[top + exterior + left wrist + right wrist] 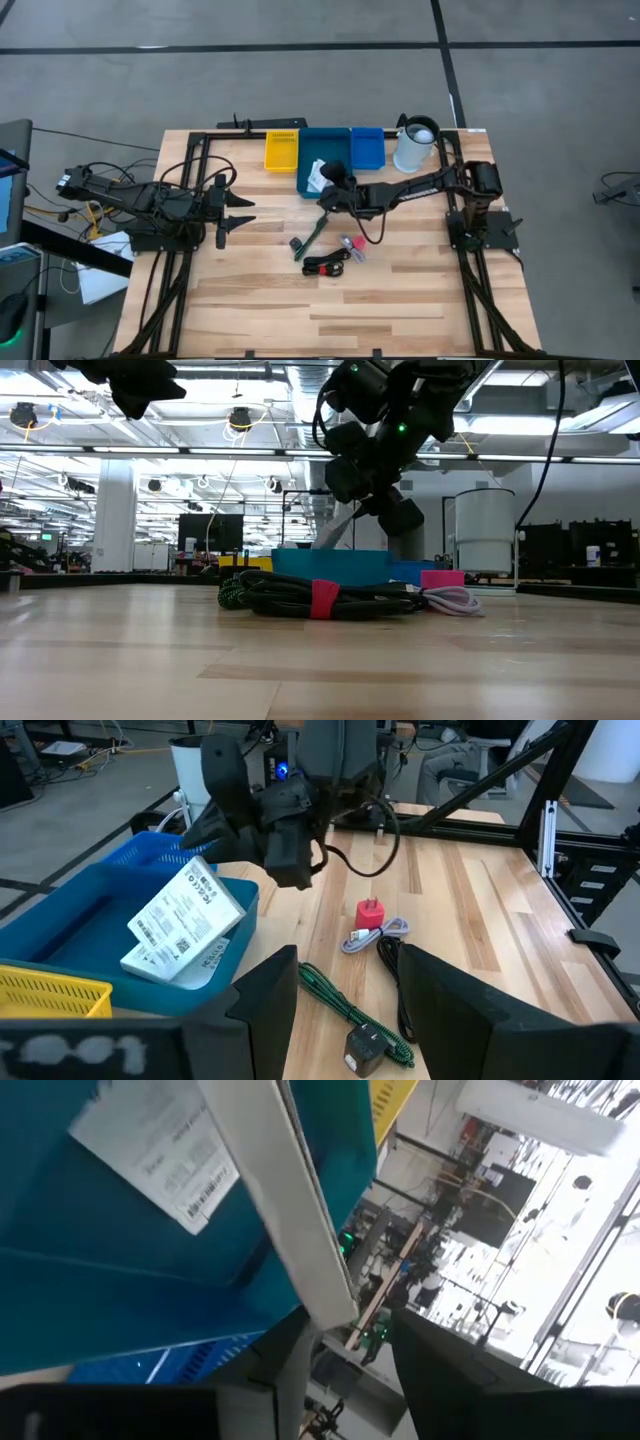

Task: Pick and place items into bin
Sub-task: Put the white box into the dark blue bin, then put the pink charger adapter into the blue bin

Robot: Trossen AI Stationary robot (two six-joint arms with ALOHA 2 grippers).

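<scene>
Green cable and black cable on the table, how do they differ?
The green cable lies stretched out in a line; the black cable is coiled. The black cable has a red strap around it; the green cable shows none. Both lie on the table, outside the bins.

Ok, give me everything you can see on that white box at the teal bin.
The white box is a flat, rectangular carton-like packet with black print and barcode labels on its broad face. It leans tilted inside the teal bin, propped against the wall, a second white printed packet lying under it. The right hand hangs just above it, fingers parted either side of its edge.
</scene>
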